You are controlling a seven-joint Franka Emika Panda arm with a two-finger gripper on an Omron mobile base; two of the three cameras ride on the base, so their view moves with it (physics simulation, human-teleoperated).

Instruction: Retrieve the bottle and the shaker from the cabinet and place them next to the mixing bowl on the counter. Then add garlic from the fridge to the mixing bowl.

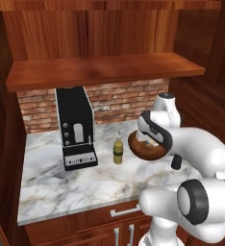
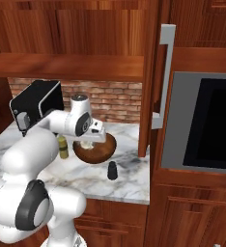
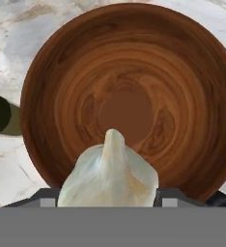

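Note:
My gripper (image 3: 107,198) is shut on a pale garlic bulb (image 3: 110,176), which sits between the two dark fingertips (image 3: 169,197). Directly beneath it lies the round wooden mixing bowl (image 3: 129,62), with nothing inside. The bowl (image 1: 144,150) rests on the marble counter (image 1: 61,182), and my hand hovers just over it (image 2: 92,137). An olive bottle (image 1: 118,150) stands upright left of the bowl, close to it (image 2: 63,147). A small dark shaker (image 1: 176,162) stands on the counter to the bowl's front right (image 2: 113,171).
A black coffee machine (image 1: 76,127) stands at the back left of the counter, against the brick wall. A wooden shelf (image 1: 100,69) hangs overhead. To the right are a tall wooden panel with a grey handle (image 2: 165,77) and a built-in oven (image 2: 206,120).

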